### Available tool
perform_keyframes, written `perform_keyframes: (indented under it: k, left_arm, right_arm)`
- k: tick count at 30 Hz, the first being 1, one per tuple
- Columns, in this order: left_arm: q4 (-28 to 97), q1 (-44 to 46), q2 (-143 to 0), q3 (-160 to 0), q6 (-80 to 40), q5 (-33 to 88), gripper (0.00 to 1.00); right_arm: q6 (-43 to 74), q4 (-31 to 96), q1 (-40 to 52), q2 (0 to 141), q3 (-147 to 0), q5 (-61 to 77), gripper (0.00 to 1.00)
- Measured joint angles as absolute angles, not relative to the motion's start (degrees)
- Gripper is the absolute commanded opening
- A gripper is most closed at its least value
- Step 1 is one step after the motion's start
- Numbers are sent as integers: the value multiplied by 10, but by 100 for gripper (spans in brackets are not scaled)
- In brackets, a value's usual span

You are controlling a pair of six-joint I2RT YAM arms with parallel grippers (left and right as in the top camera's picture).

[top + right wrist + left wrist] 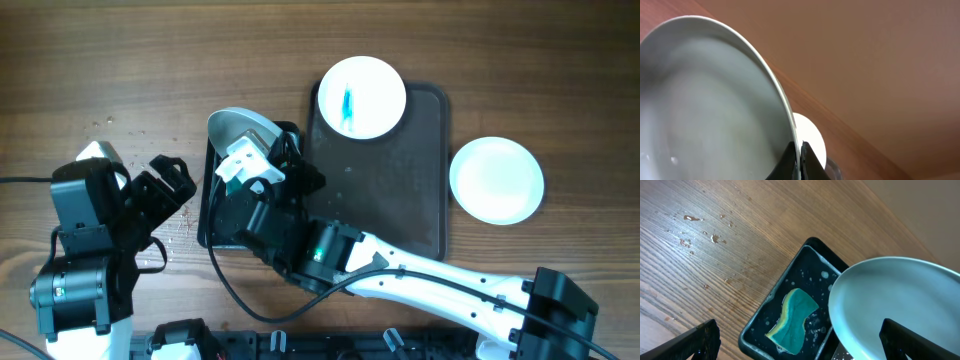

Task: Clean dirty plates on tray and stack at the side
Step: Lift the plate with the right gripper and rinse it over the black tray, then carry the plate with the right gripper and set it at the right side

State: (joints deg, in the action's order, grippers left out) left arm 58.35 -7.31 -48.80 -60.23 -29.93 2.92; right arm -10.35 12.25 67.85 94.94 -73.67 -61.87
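Closest to us, filling the right wrist view, is a white plate [705, 110] held on edge, its rim pinched between the pressed-together fingers of the right gripper [799, 155]. From overhead we see this plate tilted above the far end of a small black tray [207, 215], which sits just left of the large brown tray [385, 200]. In the left wrist view a teal sponge [792, 317] lies in the wet black tray, just beside the plate's rim, and no blue shows on the face turned our way. The left gripper [172, 183] hangs spread wide and empty over the counter [150, 60], just beside the black tray. A second plate [361, 96], with a blue smear [348, 103] at its centre, rests at the brown tray's far end, overlapping its rim. A third plate [496, 179], plain white, sits on the counter to the right of the tray. We judge the main risk to be the thin grip on a wet rim: the plate could slip or swing and drop onto the black tray. If the left gripper goes for the sponge, it could also knock the overhanging plate. Water drops [700, 230] dot the counter nearby.
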Motion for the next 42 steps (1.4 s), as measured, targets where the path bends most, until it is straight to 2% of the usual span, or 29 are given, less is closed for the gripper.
perform_keyframes:
  k: [16,21,27,32,37,42]
  left_arm:
    - [583,-73,-488,-602,-299,29,100]
    - [583,-73,-488,-602,-299,29,100]
    - [584,-73,-488,-602,-299,29,100]
    - [584,-73,-488,-602,-299,29,100]
    - [584,-73,-488,-602,-299,29,100]
    - [584,-73,-488,-602,-299,29,100]
  right_arm:
    - [-40,156,670,949,-737,-565,4]
    - [90,209,635,949,-737,-516,4]
    - [239,287,451,934,-736,-253,4]
    - [291,400,216,806,-738,-39,4]
    - [277,535,-20,710,-745,39,4]
    - [223,592,-202,734,-721,57,4]
